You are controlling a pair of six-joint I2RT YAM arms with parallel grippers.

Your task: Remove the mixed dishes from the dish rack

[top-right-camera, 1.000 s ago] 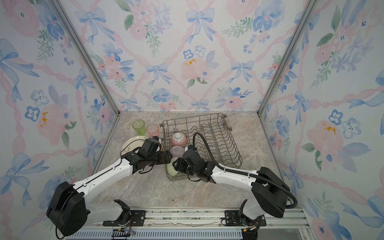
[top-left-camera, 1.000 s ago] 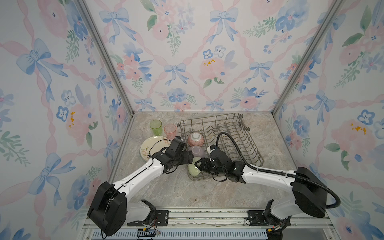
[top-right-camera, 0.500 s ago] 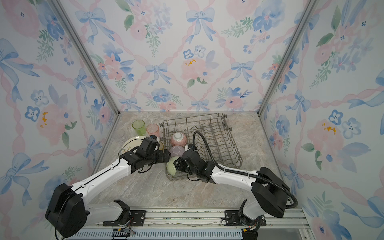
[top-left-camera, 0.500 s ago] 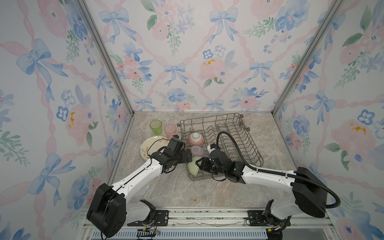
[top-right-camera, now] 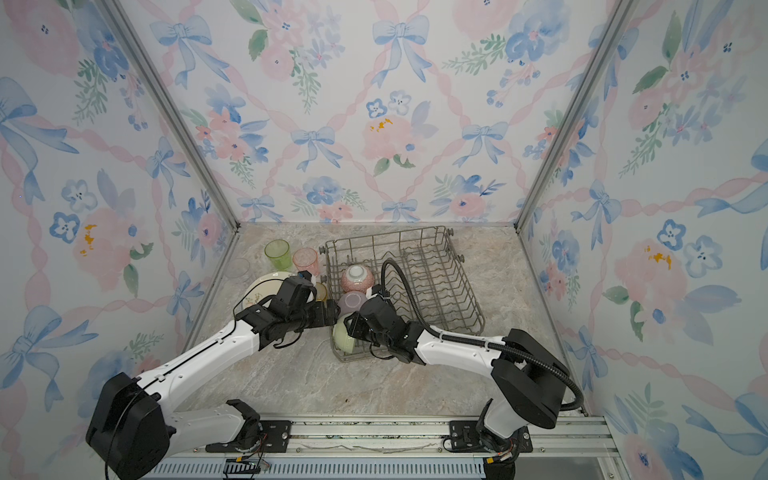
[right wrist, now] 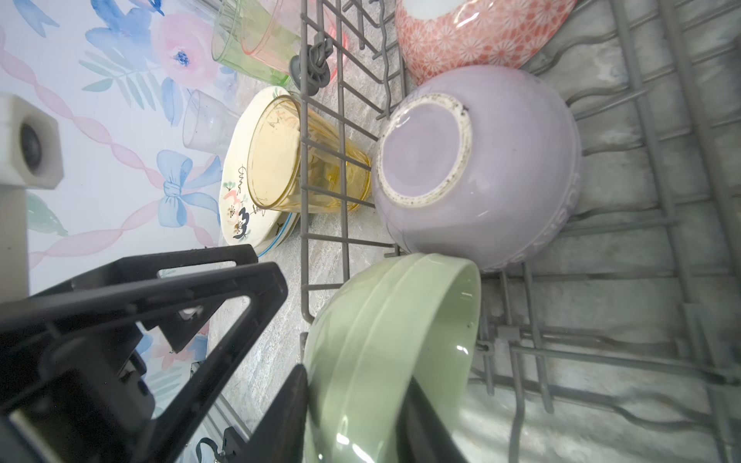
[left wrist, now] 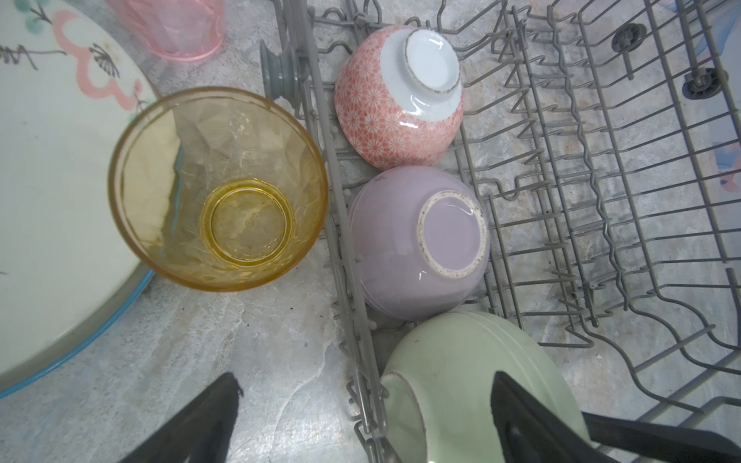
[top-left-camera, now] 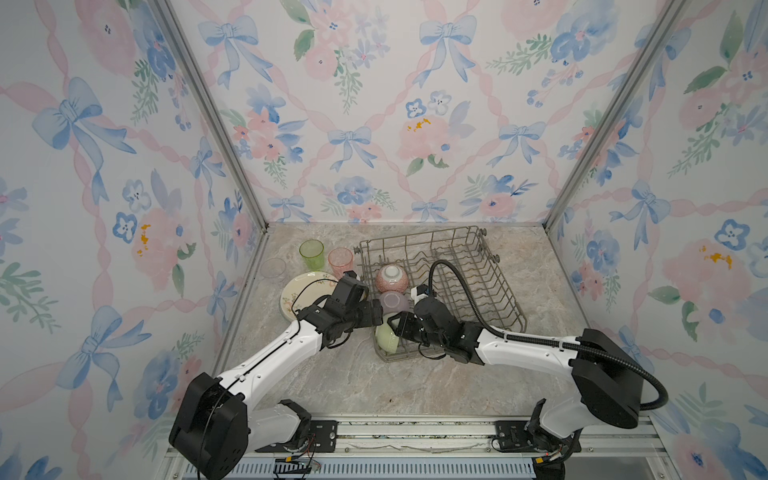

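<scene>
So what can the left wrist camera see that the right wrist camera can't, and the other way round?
Only the left wrist view: the far wall of the dish rack with two small wheels, and a look straight down into the amber tumbler.
Only the right wrist view: the green tumbler, the clear tumbler, and the right gripper closing around the wall of the green bowl.
Both: the pink bowl, lilac bowl, green bowl, amber tumbler, pink tumbler and floral plate.
</scene>
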